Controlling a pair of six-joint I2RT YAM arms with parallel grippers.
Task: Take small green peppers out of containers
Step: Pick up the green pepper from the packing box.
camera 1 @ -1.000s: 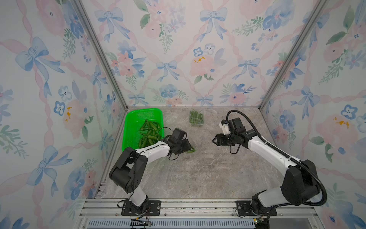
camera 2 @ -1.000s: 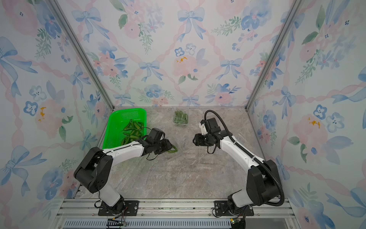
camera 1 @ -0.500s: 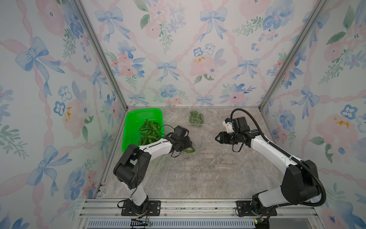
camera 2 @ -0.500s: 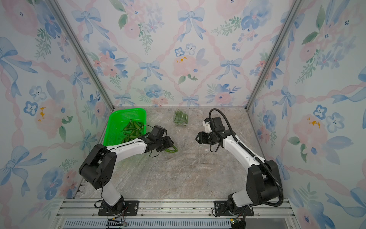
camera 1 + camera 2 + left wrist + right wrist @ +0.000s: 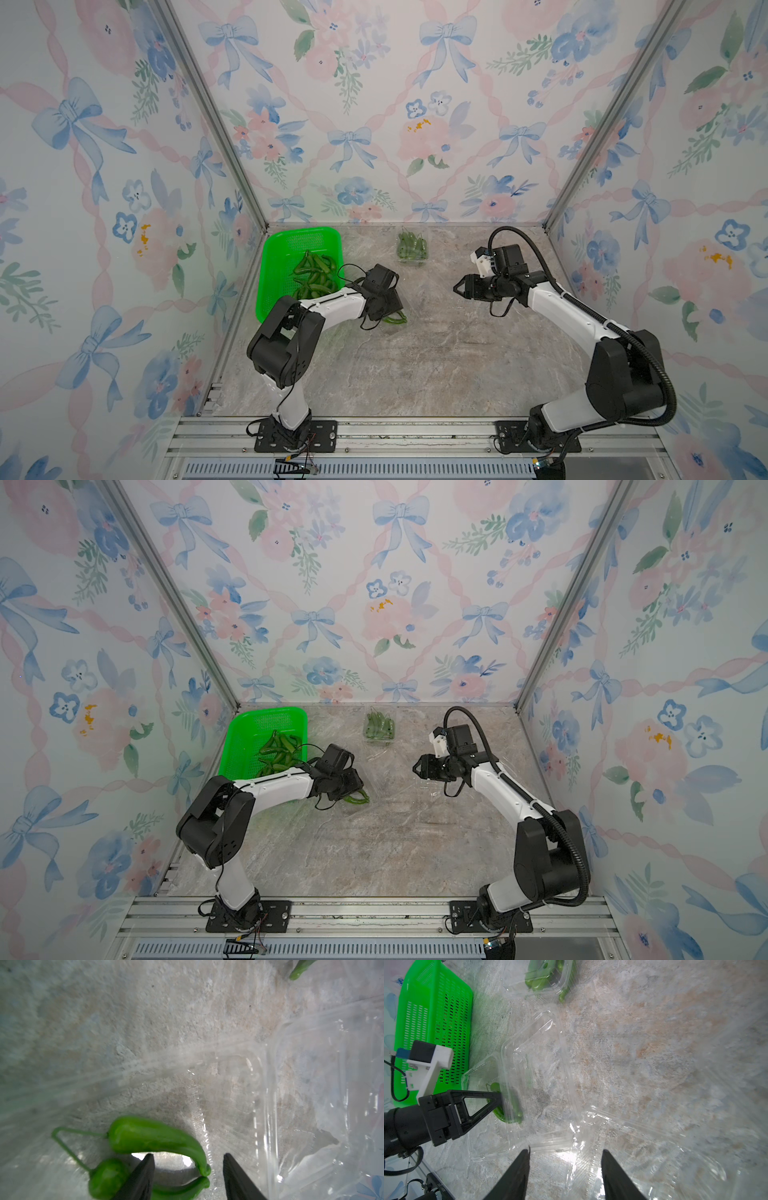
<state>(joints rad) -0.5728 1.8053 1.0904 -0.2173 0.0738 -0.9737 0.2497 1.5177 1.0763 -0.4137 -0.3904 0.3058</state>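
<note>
Edged inward at its elbow, left hand (image 5: 188,1155) parted over small green peppers (image 5: 153,1138); right hand (image 5: 565,1150) parted, empty

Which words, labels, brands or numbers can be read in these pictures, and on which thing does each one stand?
No text can be read.
Faint marks on a black part in the right wrist view: too blurred to read.
The clear containers and the green basket show no label.

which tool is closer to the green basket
Left. The left tool hangs just beside the green basket; the right tool is across the table, well away from it.
</note>
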